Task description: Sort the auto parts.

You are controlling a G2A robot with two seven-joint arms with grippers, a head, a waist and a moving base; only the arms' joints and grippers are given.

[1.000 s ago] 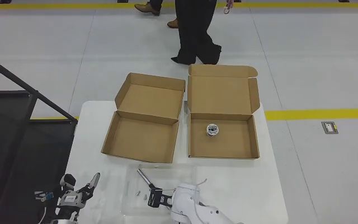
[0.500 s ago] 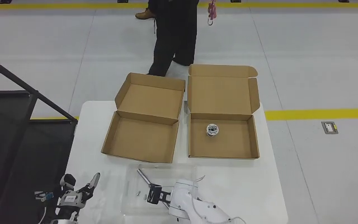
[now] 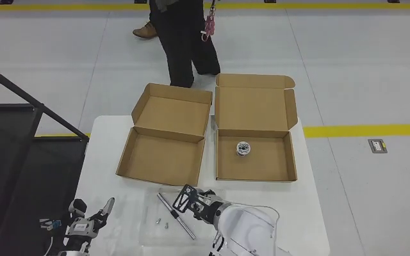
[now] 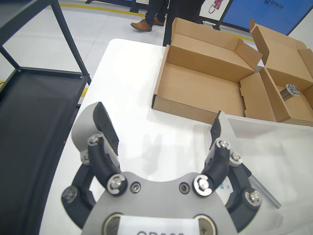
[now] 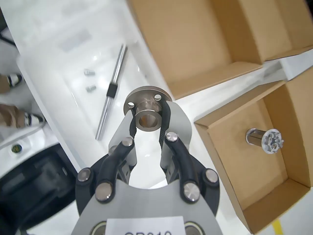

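My right gripper (image 5: 147, 121) is shut on a flanged metal bushing (image 5: 146, 110), held above the table's front near the boxes; in the top view this gripper (image 3: 187, 198) hangs just before the left cardboard box (image 3: 160, 160). That box (image 5: 195, 25) is empty. The right cardboard box (image 3: 285, 163) holds one round metal part (image 3: 243, 148), also seen as the round part (image 5: 267, 140). A steel rod (image 5: 111, 91) and two small pins (image 5: 89, 72) lie in a clear tray (image 3: 148, 233). My left gripper (image 4: 158, 113) stands open over the table's front left, with nothing between its fingers.
A black metal rack (image 4: 36, 99) stands just beyond the table's left edge. Bare white table (image 3: 106, 166) lies left of the boxes and in front of the right box. The clear tray's wall (image 4: 269, 133) rises beside my left gripper.
My right gripper has risen from the clear tray with the bushing and moved toward the boxes, uncovering the rod. The left arm has kept still.
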